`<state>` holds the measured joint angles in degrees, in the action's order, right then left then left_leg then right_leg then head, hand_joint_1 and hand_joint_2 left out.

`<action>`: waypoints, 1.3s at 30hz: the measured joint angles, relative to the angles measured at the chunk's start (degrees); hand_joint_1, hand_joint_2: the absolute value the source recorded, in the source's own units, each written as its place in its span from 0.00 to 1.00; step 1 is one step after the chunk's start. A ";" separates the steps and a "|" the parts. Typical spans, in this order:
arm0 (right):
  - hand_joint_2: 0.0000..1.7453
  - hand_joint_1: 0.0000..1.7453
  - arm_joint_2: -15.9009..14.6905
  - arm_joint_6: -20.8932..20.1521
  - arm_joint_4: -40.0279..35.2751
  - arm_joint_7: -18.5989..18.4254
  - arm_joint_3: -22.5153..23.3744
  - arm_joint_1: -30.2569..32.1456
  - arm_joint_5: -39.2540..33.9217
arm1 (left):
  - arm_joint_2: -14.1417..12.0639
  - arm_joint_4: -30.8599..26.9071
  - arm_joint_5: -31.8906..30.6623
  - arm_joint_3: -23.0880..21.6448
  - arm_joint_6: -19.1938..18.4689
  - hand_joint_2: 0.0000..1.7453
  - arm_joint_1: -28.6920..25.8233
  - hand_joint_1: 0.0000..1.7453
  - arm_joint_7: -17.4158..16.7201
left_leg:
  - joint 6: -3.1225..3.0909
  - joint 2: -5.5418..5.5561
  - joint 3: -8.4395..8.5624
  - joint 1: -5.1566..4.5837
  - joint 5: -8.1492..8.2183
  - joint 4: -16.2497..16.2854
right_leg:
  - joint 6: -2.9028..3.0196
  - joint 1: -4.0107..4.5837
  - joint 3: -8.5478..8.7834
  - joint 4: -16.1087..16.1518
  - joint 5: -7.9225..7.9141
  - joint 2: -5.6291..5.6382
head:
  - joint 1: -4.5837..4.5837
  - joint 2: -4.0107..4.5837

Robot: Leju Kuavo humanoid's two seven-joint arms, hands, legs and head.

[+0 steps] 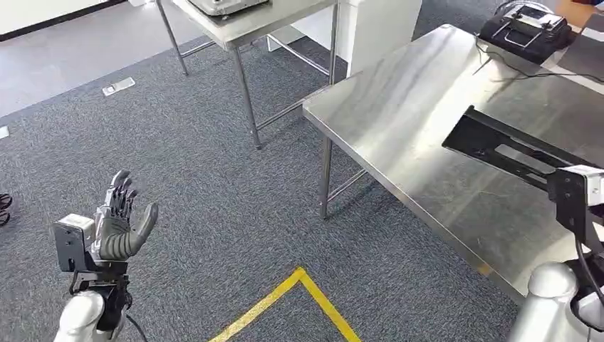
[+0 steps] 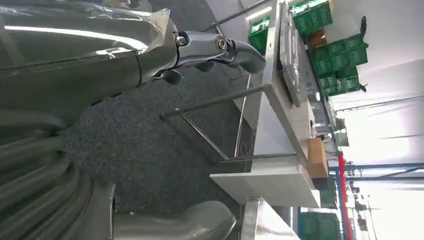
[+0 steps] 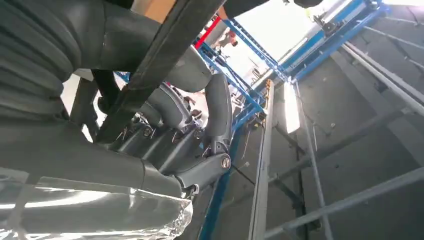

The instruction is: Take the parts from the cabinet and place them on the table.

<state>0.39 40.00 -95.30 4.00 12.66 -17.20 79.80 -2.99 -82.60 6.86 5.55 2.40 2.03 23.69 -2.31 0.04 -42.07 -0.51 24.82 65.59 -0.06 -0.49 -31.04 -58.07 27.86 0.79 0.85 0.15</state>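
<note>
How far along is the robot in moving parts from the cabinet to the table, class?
Done: one part seems already fetched, since the right hand grips a black frame part over the steel table. In hand: that part is not yet released; whether it touches the tabletop cannot be told. Left: letting go of it. The left hand is open and holds nothing, above the carpet.

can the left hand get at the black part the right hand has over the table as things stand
Probably not: the left hand hangs open over the carpet, far from the steel table, while the right hand grips the black part across it.
</note>
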 joint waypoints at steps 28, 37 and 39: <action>1.00 1.00 0.00 0.00 0.04 -2.29 -1.27 1.51 1.29 | 0.28 0.87 -0.74 0.07 -0.13 1.00 0.95 0.00 0.46 | 1.60 0.13 -2.47 0.40 7.49 10.51 | -0.38 -1.16 -0.89 0.34 -0.77 -0.45 | -0.11 0.00; 1.00 1.00 -0.35 0.00 0.81 -1.62 -2.38 1.23 -4.41 | -0.17 1.49 -1.40 0.46 0.13 1.00 1.67 0.00 1.64 | -0.42 3.55 1.03 -0.46 -6.14 -7.78 | -2.16 -1.07 2.29 0.90 3.32 3.18 | -0.15 0.00; 1.00 1.00 -0.55 0.00 0.90 -1.29 -2.43 0.90 -4.72 | -0.15 1.49 -1.27 0.46 0.13 1.00 2.23 0.00 1.81 | -0.63 2.27 2.60 -0.18 -6.09 -9.32 | -2.46 -1.10 2.77 0.19 4.21 2.01 | -0.11 0.00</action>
<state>-0.15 40.00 -94.40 2.71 10.23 -16.31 75.08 -3.15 -81.11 5.60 6.01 2.54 4.26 25.51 -2.94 2.31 -39.48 -0.70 18.74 56.27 -2.52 -1.59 -28.27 -57.89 32.07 2.80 0.74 0.15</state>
